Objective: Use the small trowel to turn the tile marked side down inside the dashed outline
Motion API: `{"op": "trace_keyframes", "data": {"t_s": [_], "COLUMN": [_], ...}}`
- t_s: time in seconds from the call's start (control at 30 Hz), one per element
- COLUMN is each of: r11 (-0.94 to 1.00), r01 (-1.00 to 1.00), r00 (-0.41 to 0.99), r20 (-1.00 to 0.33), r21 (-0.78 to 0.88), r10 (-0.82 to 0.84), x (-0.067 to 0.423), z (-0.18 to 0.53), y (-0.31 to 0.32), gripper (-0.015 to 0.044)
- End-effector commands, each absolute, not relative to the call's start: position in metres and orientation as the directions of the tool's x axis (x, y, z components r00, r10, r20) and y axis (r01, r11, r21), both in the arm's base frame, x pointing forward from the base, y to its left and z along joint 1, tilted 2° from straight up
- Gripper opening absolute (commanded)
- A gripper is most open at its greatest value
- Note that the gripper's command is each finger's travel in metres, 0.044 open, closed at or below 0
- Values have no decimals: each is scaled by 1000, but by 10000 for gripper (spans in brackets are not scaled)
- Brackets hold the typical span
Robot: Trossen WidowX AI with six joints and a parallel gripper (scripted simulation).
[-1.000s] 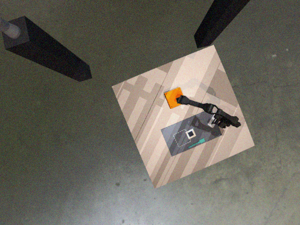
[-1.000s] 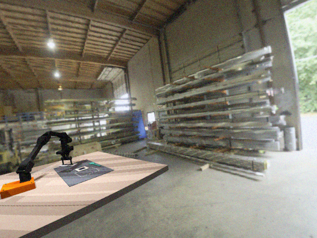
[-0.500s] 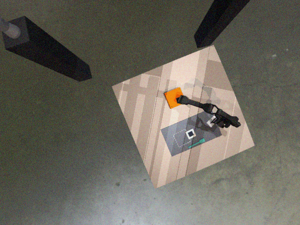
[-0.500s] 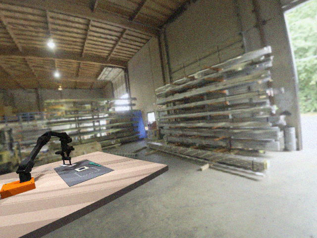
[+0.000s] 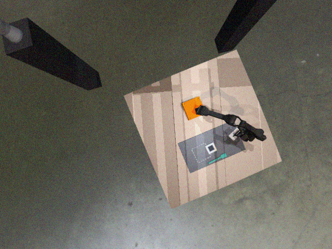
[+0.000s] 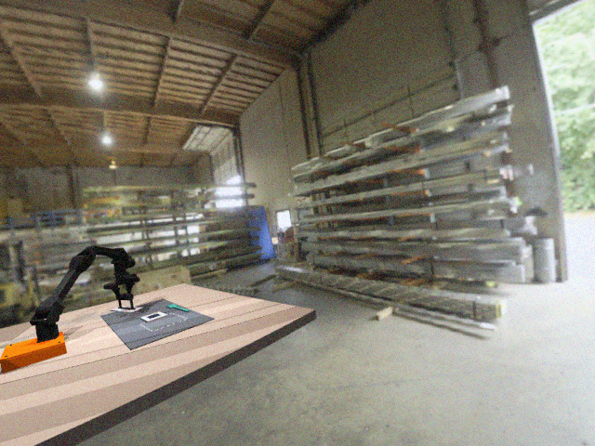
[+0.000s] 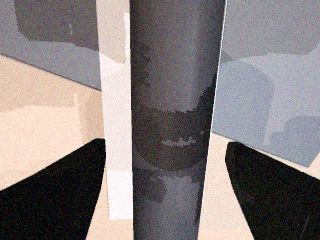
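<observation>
A pale blade (image 5: 232,135) (image 7: 118,170) with a thick dark handle (image 7: 172,90), seemingly the trowel, lies at the mat's far-right end in the top view. My gripper (image 5: 235,134) (image 6: 125,307) (image 7: 166,149) is open around the handle, with a gap on each side in the wrist view. A white-bordered square with a dark centre (image 5: 207,149) (image 6: 145,318), seemingly the tile, lies on the mat (image 5: 184,146) (image 6: 115,322). It is beside the right side of the dashed outline (image 5: 198,162), perhaps slightly over its line. Whether its marked side faces up is unclear.
A teal tool (image 5: 223,155) (image 6: 178,307) with a thin handle lies along the mat's lower edge in the top view, near the tile. The orange arm base (image 5: 191,109) (image 6: 35,349) stands on the wooden table (image 5: 150,115) (image 6: 231,314) beyond the mat.
</observation>
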State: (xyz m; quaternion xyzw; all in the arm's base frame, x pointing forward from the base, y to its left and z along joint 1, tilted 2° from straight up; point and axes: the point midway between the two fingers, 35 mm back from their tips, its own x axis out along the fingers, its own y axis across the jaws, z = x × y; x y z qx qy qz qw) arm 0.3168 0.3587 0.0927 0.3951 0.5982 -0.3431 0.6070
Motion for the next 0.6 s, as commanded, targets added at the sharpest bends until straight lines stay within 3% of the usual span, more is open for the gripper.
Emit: {"op": "trace_keyframes", "data": {"t_s": [0.0,0.57], "r11": [449,446], "r01": [891,887], "r00": [49,85], "r20": [-997,-992], "r21": [68,119], "r10": [55,96], "x": [317,315], "z": [92,139], "y": [359,357], "gripper": [270,270]}}
